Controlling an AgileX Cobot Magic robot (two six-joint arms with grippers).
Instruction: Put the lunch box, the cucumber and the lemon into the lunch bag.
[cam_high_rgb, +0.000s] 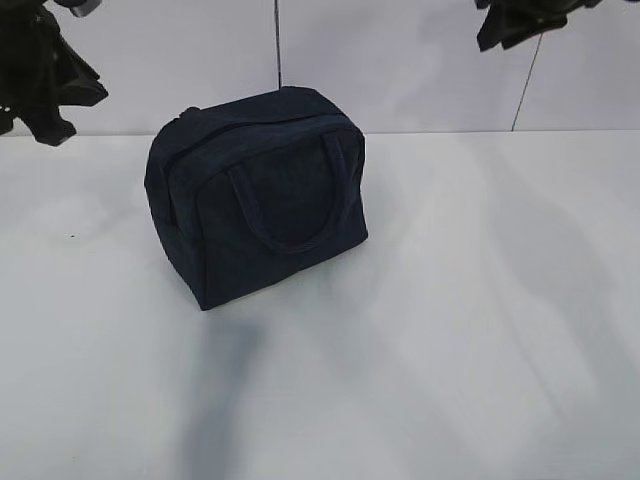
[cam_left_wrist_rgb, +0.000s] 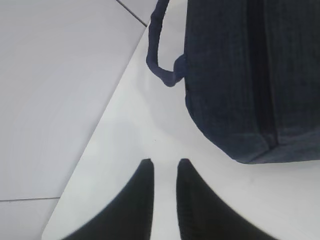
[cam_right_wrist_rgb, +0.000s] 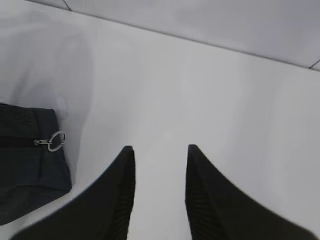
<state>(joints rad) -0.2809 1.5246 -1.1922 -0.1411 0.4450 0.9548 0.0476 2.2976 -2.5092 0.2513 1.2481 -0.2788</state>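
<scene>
The dark navy lunch bag (cam_high_rgb: 260, 200) stands on the white table, zipped shut, with one loop handle (cam_high_rgb: 290, 205) facing the camera. The lunch box, the cucumber and the lemon are out of view. My left gripper (cam_left_wrist_rgb: 165, 162) hangs above the table's edge beside the lunch bag (cam_left_wrist_rgb: 250, 75); its jaws are a narrow gap apart and hold nothing. My right gripper (cam_right_wrist_rgb: 160, 148) is open wider over bare table, also holding nothing. The lunch bag's end (cam_right_wrist_rgb: 30, 150) and its metal ring pull (cam_right_wrist_rgb: 56, 141) lie to its left. Both arms (cam_high_rgb: 45, 85) (cam_high_rgb: 520, 20) are raised at the top corners.
The white table (cam_high_rgb: 480, 330) stretches wide around the bag, with a pale wall behind it. In the left wrist view the table's edge (cam_left_wrist_rgb: 95, 135) runs diagonally, with the pale wall beyond.
</scene>
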